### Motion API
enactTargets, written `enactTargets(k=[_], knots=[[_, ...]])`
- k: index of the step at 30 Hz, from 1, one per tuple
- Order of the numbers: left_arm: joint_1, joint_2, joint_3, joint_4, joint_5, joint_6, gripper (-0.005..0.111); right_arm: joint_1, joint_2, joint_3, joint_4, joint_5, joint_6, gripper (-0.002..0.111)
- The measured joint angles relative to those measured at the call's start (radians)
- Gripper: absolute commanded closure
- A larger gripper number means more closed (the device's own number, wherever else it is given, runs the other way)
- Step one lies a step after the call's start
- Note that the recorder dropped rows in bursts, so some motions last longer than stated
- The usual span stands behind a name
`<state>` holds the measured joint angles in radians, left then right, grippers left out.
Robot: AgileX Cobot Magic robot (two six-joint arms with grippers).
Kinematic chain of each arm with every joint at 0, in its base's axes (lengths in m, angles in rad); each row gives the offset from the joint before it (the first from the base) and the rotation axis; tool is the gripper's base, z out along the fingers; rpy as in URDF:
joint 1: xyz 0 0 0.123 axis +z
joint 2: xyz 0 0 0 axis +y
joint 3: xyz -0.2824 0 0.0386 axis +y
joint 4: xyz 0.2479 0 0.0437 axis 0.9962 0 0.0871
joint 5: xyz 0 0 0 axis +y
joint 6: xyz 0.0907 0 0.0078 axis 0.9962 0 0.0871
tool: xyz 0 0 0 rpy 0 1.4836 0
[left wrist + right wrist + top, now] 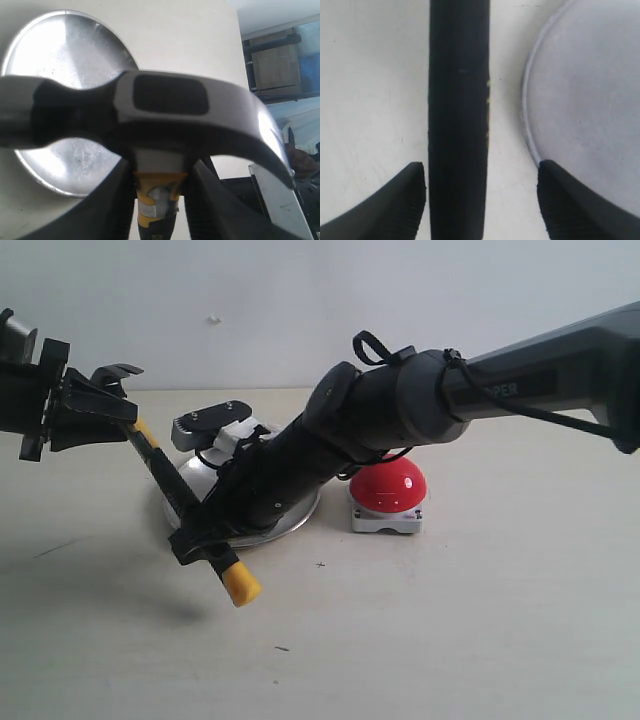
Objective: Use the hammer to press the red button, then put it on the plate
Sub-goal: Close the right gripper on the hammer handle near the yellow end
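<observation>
Step in hand, as we judge it: passing the hammer [158,462] between arms, with the red button [392,485] not yet pressed. The left gripper [118,400] is clamped on the neck just under the head, holding it aloft and tilted above the plate [292,523]. The right gripper [482,200] straddles the black handle, spread wide, with one finger [405,200] nearly touching it and the other apart.

Next: the right gripper closes on the handle, the left lets go, and the head swings to the button beside the plate.
</observation>
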<state>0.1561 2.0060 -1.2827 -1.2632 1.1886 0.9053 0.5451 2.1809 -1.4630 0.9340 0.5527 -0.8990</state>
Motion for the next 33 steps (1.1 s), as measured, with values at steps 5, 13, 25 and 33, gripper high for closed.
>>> enactTargets(k=[5,13,25,33], knots=[[0.000,0.000,0.000,0.000,0.000,0.000,0.107,0.000,0.001,-0.008,0.009,-0.002,-0.006,0.051],[0.000,0.000,0.000,0.000,0.000,0.000,0.107,0.000,0.001,-0.014,0.019,0.007,-0.006,0.051],[0.000,0.000,0.000,0.000,0.000,0.000,0.107,0.000,0.001,-0.014,0.026,0.046,-0.006,0.052],[0.000,0.000,0.000,0.000,0.000,0.002,0.107,0.000,0.004,-0.014,0.034,0.033,-0.005,0.052]])
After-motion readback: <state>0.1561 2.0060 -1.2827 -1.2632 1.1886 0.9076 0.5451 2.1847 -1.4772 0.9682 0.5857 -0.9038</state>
